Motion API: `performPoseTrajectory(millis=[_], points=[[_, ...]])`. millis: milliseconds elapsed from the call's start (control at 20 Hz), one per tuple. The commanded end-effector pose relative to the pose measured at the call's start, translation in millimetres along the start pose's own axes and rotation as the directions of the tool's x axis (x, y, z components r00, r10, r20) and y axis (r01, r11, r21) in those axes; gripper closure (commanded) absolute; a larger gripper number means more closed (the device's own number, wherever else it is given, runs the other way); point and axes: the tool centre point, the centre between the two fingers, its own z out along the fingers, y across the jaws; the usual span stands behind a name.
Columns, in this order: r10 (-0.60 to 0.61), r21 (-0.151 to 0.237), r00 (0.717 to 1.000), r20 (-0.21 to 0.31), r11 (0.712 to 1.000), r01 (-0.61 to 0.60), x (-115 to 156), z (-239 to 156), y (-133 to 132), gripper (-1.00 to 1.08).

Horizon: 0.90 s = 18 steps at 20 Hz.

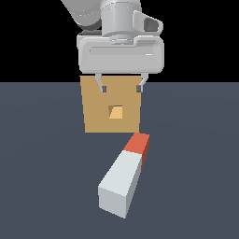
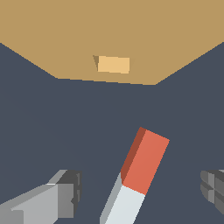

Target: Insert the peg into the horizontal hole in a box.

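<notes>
Exterior view: gripper (image 1: 120,87) hung above the floor (image 1: 42,186) with fingers spread wide, nothing between them, tips level with the upper part of the box (image 1: 93,116). Stood upright behind the gripper, that tan box, its horizontal hole (image 1: 116,112) open in the middle of the near face. Lay flat on the floor in front of the box, the peg (image 1: 122,177), apart from it, red end toward the box and angled toward the exterior view's right, white end nearer the camera. Wrist view: showed the peg (image 2: 135,179) between the two fingers (image 2: 65,194) but untouched, red end pointing toward the box (image 2: 52,35) and hole (image 2: 113,64).
</notes>
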Motion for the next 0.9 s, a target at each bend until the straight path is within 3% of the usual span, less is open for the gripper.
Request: performPoseTrajectory(millis=[0,400,850], points=[[0.0,0.0,1.0,0.0,1.0,0.0,0.0,0.0,0.0,-0.92],[0.072,0.001,0.997,0.003,0.997,-0.072,-23.8,18.1,4.2,-0.92],[0.3,0.004,0.954,0.01,0.954,-0.3,-101.2,75.7,5.4,-0.92]])
